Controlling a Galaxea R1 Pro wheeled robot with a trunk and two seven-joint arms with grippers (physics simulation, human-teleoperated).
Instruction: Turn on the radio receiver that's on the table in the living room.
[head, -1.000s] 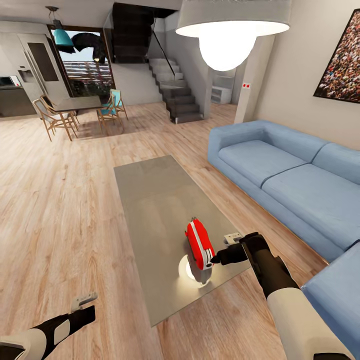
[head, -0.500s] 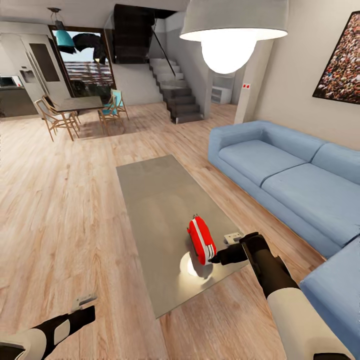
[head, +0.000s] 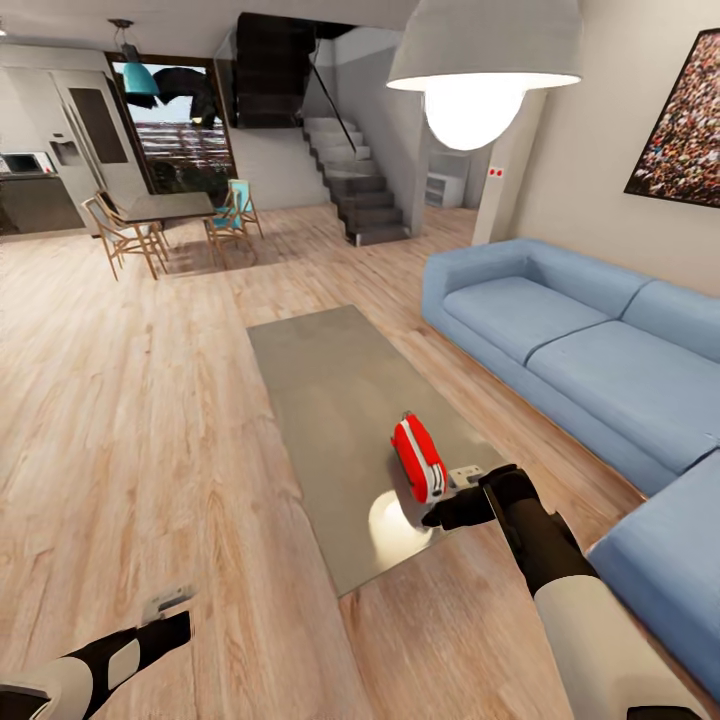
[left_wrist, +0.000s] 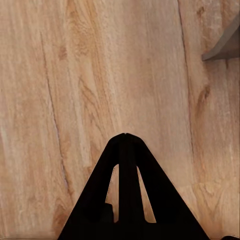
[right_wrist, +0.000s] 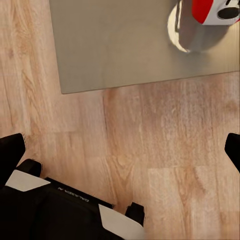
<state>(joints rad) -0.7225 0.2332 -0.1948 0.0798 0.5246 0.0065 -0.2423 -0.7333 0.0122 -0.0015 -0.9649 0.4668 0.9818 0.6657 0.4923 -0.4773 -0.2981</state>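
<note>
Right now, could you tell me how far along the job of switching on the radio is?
Done: the robot stands at the near end of the table in the living room, where the radio receiver sits. In hand: the right gripper is open and empty over the floor, short of the table. The left gripper is shut over bare floor. Left: operating the radio; nothing shows it is on.

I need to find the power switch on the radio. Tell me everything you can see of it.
The radio is a small rounded box with a glossy red body and white sides; the right wrist view shows a dark round feature on its white face. It stands near the table's near right corner, on the glossy grey top. The right gripper is short of it, not touching it. No switch is discernible.
</note>
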